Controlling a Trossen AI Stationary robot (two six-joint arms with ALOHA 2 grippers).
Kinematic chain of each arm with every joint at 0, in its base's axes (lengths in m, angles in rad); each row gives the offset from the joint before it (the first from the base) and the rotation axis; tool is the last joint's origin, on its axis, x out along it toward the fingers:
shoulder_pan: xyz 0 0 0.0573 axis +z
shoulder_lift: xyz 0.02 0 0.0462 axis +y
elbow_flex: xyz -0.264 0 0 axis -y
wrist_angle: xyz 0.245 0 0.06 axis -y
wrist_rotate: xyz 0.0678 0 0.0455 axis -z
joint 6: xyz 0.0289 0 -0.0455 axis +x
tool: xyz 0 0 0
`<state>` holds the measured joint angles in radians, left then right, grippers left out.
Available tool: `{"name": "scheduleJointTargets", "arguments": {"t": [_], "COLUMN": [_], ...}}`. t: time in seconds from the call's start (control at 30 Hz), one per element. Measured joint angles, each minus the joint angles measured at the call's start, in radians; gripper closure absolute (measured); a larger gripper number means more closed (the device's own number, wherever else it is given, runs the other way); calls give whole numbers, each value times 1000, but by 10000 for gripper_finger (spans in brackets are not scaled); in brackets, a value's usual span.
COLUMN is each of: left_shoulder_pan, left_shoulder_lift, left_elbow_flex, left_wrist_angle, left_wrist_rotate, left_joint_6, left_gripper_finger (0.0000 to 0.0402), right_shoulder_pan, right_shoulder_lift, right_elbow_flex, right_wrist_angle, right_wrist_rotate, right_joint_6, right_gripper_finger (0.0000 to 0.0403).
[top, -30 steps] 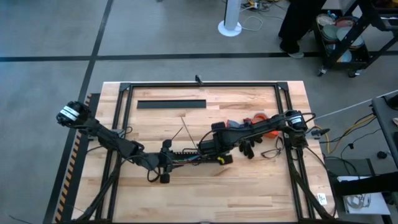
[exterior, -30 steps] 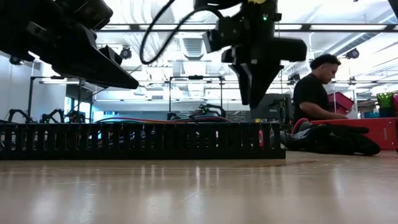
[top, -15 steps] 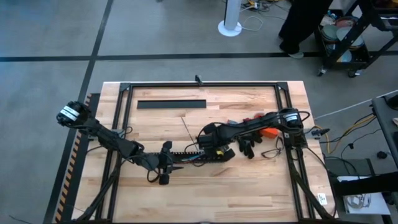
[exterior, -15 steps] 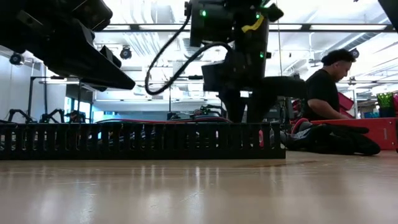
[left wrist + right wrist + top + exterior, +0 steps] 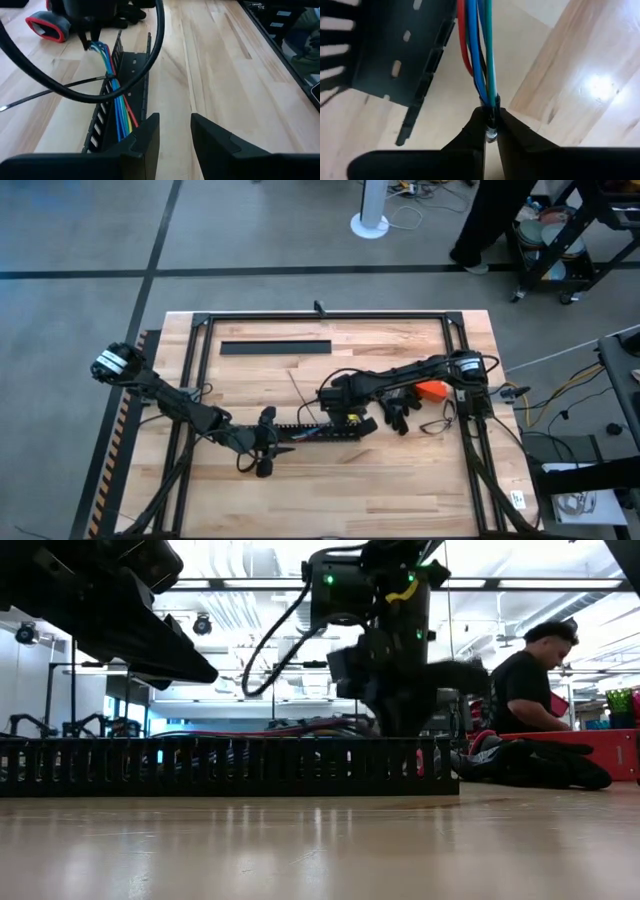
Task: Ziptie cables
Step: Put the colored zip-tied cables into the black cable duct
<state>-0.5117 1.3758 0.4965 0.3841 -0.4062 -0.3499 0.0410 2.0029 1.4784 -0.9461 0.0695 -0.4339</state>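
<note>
A black comb-toothed duct lies on the wooden table. A bundle of blue, green, red and yellow cables runs along inside it. My right gripper stands over the duct's right-hand part, shut on the bundle's end. My left gripper is open at the duct's left end, with bare wood between its fingers. I cannot tell whether it touches the duct. A thin dark ziptie is looped round the bundle, its tail sticking out over the duct's far wall. My right gripper pinches the cable bundle's end between its two fingers, where a dark band rings the wires. The fingers come from above, roughly in line with the wires. The held end rises out of the duct, while the rest of the bundle lies in the channel.
A work glove with a red cuff and dark objects lie to the right of the duct. A flat black strip lies near the far edge. Black frame rails border the table. A person sits beyond the table.
My right gripper has come down from above the duct to its top edge, shifting slightly toward the table's left. It came down open and empty, and has since closed on the cable end. The duct has stayed in place.
</note>
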Motion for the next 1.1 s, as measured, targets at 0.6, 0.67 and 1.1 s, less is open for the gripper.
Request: {"name": "scheduleJointTargets", "arguments": {"t": [0.6,0.67,1.1], "left_shoulder_pan": [3,4,12], "left_shoulder_lift": [3,3,3], "left_elbow_flex": [-1,-1,-1], "left_wrist_angle": [-47,-48,-100], "left_wrist_rotate": [-41,-47,-57], "left_joint_6": [-61,-59,-56], "left_gripper_finger": [304,304,304], "right_shoulder_pan": [9,20,65], "right_shoulder_lift": [2,2,19], "right_elbow_flex": [179,172,85], "right_wrist_angle": [-271,-271,-212], "right_wrist_rotate": [-306,-314,-284], "right_joint_6": [595,607,594], "right_gripper_finger": [397,397,367]}}
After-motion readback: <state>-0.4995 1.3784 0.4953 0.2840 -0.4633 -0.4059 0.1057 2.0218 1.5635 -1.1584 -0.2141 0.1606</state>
